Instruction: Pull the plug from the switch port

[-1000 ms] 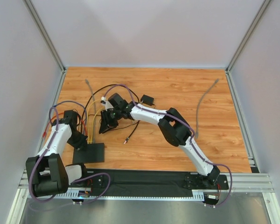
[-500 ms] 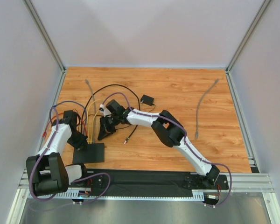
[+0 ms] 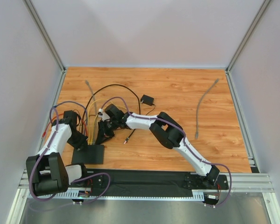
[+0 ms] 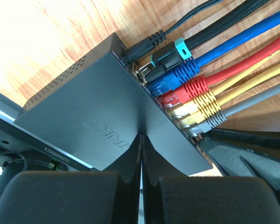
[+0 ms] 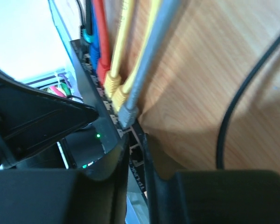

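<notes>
The switch port (image 3: 88, 154) is a flat black box at the near left. In the left wrist view the switch (image 4: 98, 107) has a row of plugs along its edge: black, teal, blue, red, two yellow and a grey plug (image 4: 214, 119) last. My left gripper (image 3: 83, 144) is shut, and its tips (image 4: 141, 137) press on the switch's top. My right gripper (image 3: 100, 138) sits at the port edge. Its jaws (image 5: 136, 140) stand a narrow gap apart and hold nothing, just short of the grey plug (image 5: 127, 114), with empty sockets between them.
A small black adapter (image 3: 147, 99) with a thin cord lies mid-table. A loose grey cable (image 3: 203, 105) lies at the right and another grey cable (image 3: 88, 86) at the far left. A bundle of cables runs from the switch towards the far side. Walls stand on three sides.
My right gripper has moved nearer and to the left, down to the switch's port edge. The left arm has stayed put and the switch has shifted slightly nearer and to the left.
</notes>
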Robot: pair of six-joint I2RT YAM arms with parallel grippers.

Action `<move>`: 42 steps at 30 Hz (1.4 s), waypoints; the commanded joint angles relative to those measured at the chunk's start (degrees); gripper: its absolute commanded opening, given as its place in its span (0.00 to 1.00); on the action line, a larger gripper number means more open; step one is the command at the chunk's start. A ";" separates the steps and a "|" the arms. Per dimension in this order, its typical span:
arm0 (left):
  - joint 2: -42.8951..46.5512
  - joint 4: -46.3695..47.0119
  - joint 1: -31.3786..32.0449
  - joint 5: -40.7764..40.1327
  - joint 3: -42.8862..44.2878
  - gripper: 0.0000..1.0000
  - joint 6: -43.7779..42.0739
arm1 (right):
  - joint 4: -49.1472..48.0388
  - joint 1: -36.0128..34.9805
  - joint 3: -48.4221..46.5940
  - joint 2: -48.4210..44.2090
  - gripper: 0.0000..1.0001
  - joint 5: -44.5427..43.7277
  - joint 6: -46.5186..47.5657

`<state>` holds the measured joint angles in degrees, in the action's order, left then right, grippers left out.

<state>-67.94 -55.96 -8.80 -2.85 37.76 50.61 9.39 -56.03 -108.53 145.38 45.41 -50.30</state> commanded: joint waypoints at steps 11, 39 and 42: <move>0.44 0.24 -0.52 0.39 -0.58 0.00 -0.60 | -12.29 0.57 1.57 -1.16 0.36 3.28 -7.96; 0.53 -0.02 -0.52 0.13 -0.67 0.00 -0.25 | -8.95 -1.45 -1.87 5.18 0.22 3.55 -8.32; 0.35 0.07 -0.52 0.13 -0.67 0.00 -0.25 | -8.86 -1.45 -1.60 5.44 0.20 3.55 -8.41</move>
<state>-67.83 -56.05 -8.82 -2.83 37.76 50.65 -0.05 -56.58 -109.30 148.88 48.42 -58.48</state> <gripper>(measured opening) 0.003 0.210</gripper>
